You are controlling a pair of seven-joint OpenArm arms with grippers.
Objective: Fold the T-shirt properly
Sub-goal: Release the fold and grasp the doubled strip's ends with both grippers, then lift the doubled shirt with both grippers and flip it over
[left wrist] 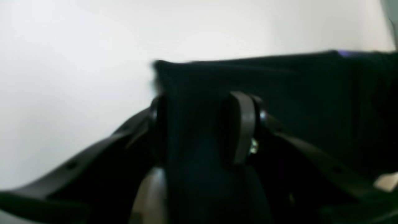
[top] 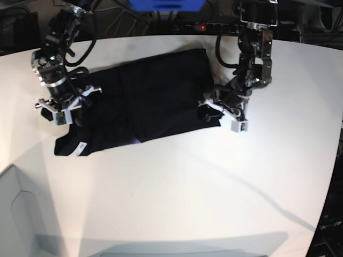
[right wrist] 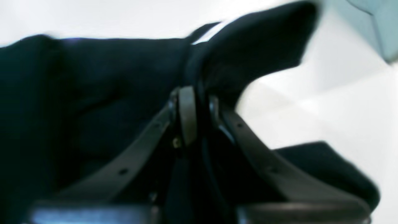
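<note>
The black T-shirt (top: 150,96) lies spread across the back half of the white table (top: 177,193), with a small white label (top: 81,148) at its near left corner and a sliver of purple print (top: 136,141) at its front edge. My left gripper (top: 210,107) is at the shirt's right edge. In the left wrist view its fingers (left wrist: 242,127) stand apart over the black cloth (left wrist: 199,140). My right gripper (top: 75,104) is at the shirt's left end. Close up, the right gripper (right wrist: 199,93) pinches a lifted flap of the T-shirt (right wrist: 258,40).
A blue object (top: 166,4), cables and a power strip with a red light (top: 201,25) sit beyond the table's back edge. A pale box (top: 16,214) stands at the near left corner. The table's curved edge runs down the right side (top: 336,160).
</note>
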